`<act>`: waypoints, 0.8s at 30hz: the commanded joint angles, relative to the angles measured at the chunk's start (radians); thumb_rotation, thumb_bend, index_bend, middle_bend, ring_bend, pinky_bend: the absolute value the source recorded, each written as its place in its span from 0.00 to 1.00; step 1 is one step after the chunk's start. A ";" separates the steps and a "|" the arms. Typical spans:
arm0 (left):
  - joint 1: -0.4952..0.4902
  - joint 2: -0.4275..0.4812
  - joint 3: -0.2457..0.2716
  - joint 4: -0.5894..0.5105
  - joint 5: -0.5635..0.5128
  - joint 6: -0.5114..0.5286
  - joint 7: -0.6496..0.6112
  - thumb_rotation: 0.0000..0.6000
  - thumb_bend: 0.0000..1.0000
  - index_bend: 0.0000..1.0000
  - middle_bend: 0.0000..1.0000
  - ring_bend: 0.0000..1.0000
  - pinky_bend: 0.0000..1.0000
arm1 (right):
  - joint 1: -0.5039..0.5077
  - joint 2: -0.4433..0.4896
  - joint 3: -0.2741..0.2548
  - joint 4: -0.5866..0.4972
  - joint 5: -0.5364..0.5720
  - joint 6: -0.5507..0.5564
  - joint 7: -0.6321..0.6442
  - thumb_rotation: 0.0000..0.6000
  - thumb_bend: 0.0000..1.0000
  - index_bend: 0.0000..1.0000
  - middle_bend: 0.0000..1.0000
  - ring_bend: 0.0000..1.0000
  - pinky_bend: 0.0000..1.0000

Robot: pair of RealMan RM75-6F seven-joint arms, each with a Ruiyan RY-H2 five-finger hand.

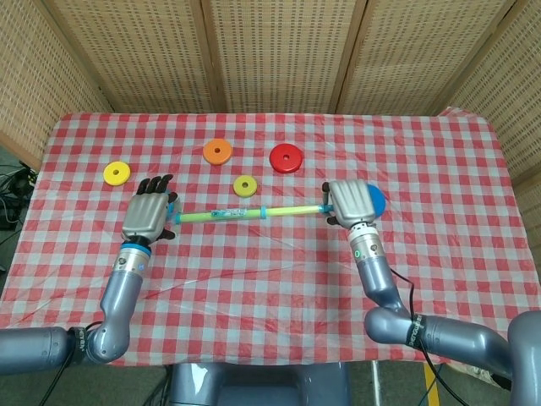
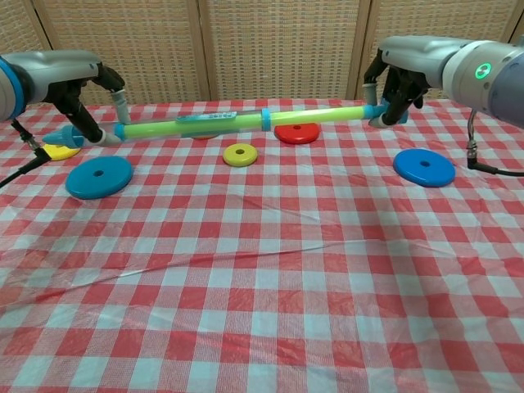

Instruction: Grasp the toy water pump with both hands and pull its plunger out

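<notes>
The toy water pump [image 1: 228, 215] [image 2: 201, 124] is a long green tube with blue ends, held in the air across the table. My left hand [image 1: 146, 217] [image 2: 75, 102] grips its left end by the blue nozzle. My right hand [image 1: 350, 202] [image 2: 399, 84] grips the blue handle at the right end. The yellow-green plunger rod [image 1: 292, 209] [image 2: 315, 115] shows stretched out between the blue collar and my right hand. The pump slopes slightly, its left end lower.
Flat rings lie on the checked cloth: yellow [image 1: 116, 173], orange [image 1: 217, 151], red [image 1: 286, 157] [image 2: 296, 133], small yellow [image 1: 245, 185] [image 2: 240, 154], blue [image 2: 99, 176] at the left and blue [image 2: 423, 167] at the right. Wicker screens stand behind the table.
</notes>
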 commanded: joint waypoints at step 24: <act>0.074 0.114 0.051 0.003 0.030 -0.028 0.000 1.00 0.44 0.59 0.00 0.00 0.00 | -0.055 0.076 0.000 0.065 0.048 -0.006 0.036 1.00 0.55 0.83 1.00 0.94 0.66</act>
